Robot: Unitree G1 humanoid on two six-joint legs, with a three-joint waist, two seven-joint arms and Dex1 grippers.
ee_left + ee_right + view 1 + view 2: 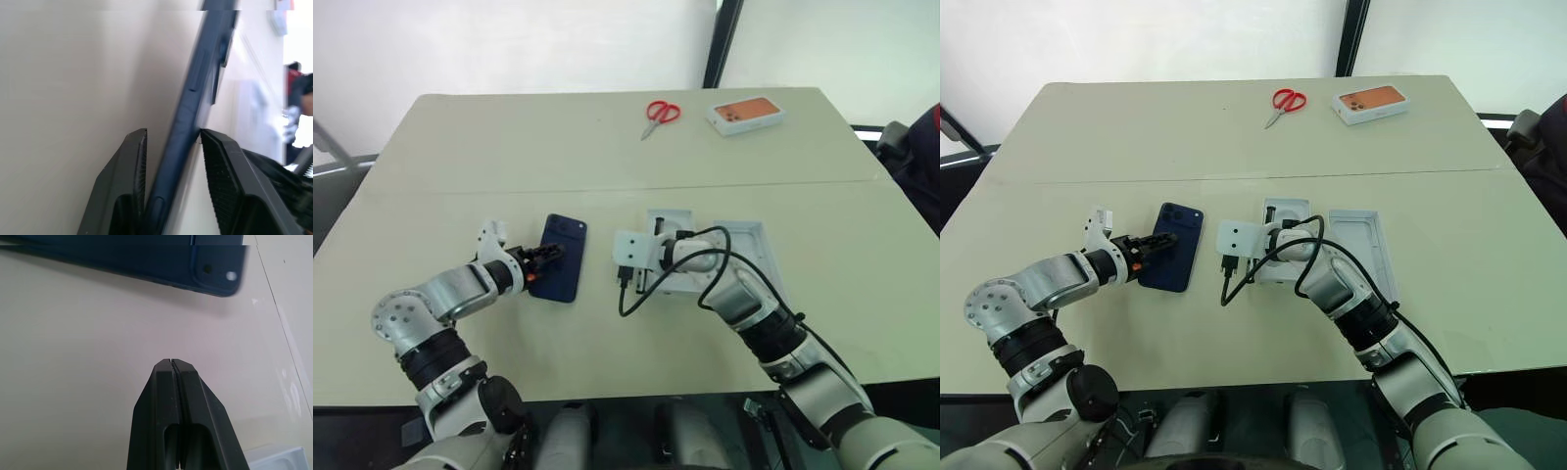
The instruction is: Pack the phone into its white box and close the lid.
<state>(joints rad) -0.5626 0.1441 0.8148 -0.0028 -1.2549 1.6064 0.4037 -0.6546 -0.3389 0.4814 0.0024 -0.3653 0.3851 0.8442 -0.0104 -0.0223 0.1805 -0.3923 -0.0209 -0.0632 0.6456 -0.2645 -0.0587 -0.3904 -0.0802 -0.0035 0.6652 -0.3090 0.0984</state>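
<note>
Locate the phone (560, 257) held off the surface (509, 147), left of centre, with its camera cluster at the far end. The left end effector (546, 256) meets the phone from its 9 o'clock side. In the left wrist view, one finger (122, 186) sits on each side of the phone's edge (190, 107), but you cannot tell whether the grip has fully closed.

At 3 o'clock from the phone, note the white box (1283, 245), partly covered by the right arm. Just beside it, again at 3 o'clock, lies the lid (1363, 245), pale inside facing up.

The right end effector (177, 363) has its fingers pressed together and holds nothing. It hangs over bare surface between the phone and the white box.

At the far edge, toward 12 o'clock, you find red-handled scissors (658, 116) and, to their right, a small white box with an orange top (745, 114).
</note>
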